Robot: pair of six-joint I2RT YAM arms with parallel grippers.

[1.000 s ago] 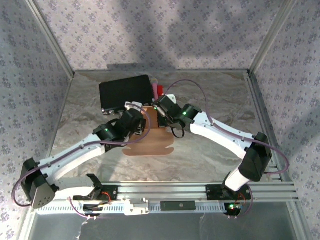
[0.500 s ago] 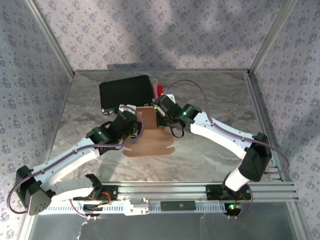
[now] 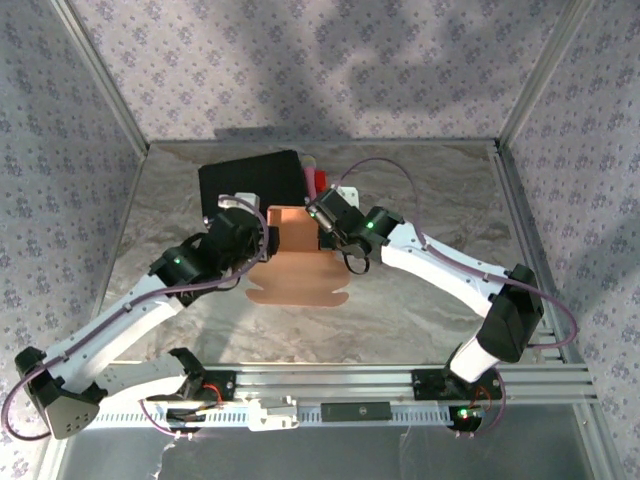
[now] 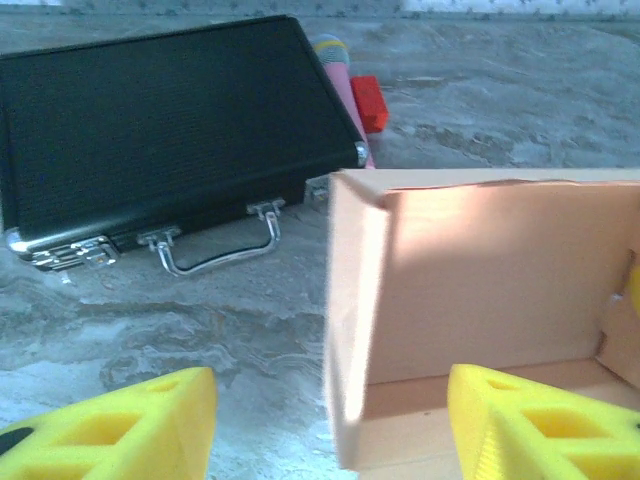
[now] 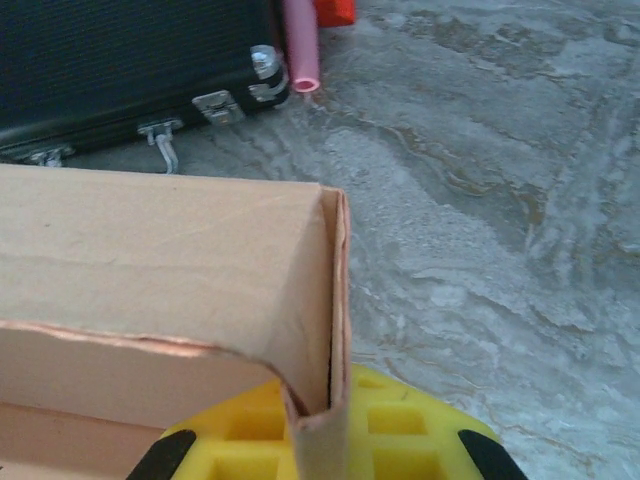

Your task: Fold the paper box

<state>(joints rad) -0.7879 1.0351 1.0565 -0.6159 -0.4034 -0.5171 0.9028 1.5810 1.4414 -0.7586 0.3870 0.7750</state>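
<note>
Rightward, table (image 3: 440, 190) lies open; right tool (image 5: 330, 450) pinches wall edge of paper box (image 3: 293, 232)

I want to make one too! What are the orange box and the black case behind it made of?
The paper box looks like thin matte cardboard: raw cut edges, soft folded corners. The black case seems hard plastic or covered board, finely ribbed; its handle looks like shiny metal, glinting silver.

table (image 3: 430, 190): marbled | above it: paper box (image 3: 295, 270) | on it: black case (image 3: 250, 185); pink tube (image 4: 338, 68); red block (image 4: 369, 102)
</note>
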